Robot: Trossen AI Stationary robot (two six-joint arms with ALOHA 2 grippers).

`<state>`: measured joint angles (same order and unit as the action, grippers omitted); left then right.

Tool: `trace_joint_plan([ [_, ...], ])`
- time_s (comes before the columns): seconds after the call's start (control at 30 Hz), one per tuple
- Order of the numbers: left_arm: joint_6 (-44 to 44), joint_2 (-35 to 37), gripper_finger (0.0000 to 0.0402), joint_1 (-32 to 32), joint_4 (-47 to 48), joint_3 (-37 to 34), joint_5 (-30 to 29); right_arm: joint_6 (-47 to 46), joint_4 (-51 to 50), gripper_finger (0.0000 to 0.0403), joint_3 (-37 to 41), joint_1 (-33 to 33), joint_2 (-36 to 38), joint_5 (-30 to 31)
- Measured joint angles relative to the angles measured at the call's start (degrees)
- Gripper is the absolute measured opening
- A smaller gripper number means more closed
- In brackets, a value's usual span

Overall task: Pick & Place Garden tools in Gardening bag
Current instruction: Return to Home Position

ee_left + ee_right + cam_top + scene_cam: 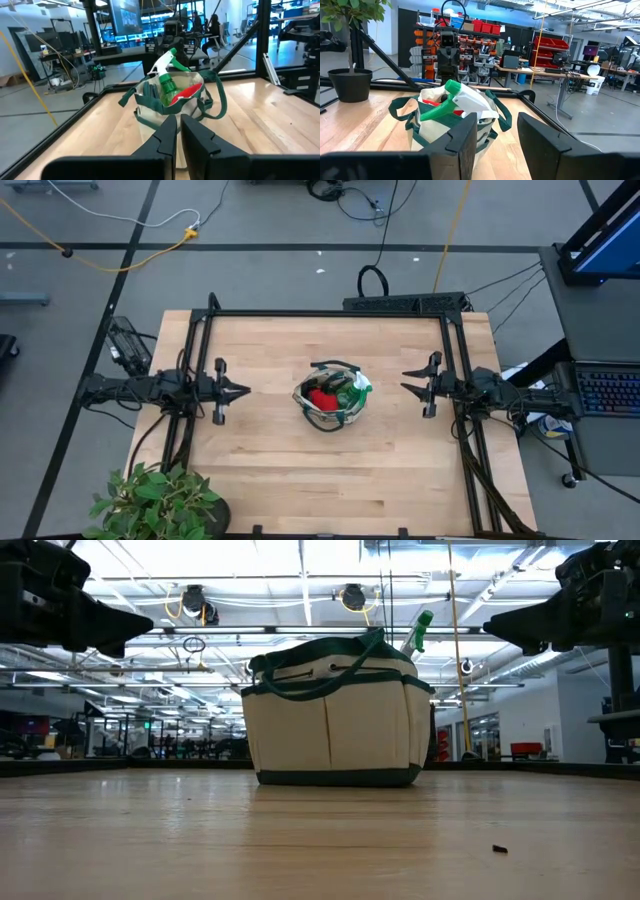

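The beige gardening bag [332, 400] with dark green rim stands upright on its base at the table's middle [335, 720]. Inside it show the green spray bottle with white nozzle [167, 75], also in the right wrist view [452, 102], and the red glove [322, 398]. Other tools are hidden in the bag. My left gripper [243, 391] hovers left of the bag, its fingers close together [179, 131], holding nothing. My right gripper [407, 382] hovers right of the bag, fingers apart [497, 132], empty.
A leafy potted plant [155, 502] stands at the table's near left corner. Black frame rails [330, 313] run along the far edge and both sides. Bare wood lies around the bag. A small dark speck [499, 849] lies on the table near the front.
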<state>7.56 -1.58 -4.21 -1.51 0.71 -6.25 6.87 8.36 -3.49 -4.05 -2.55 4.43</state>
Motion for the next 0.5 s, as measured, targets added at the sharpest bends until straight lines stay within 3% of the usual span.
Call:
trace_joint_plan([
  [0.5, -0.4, 0.0, 0.0031, 0.0, -3.2, -0.2, -0.4, 0.0, 0.0, 0.0132, 0.0, 0.0, 0.0, 0.0],
])
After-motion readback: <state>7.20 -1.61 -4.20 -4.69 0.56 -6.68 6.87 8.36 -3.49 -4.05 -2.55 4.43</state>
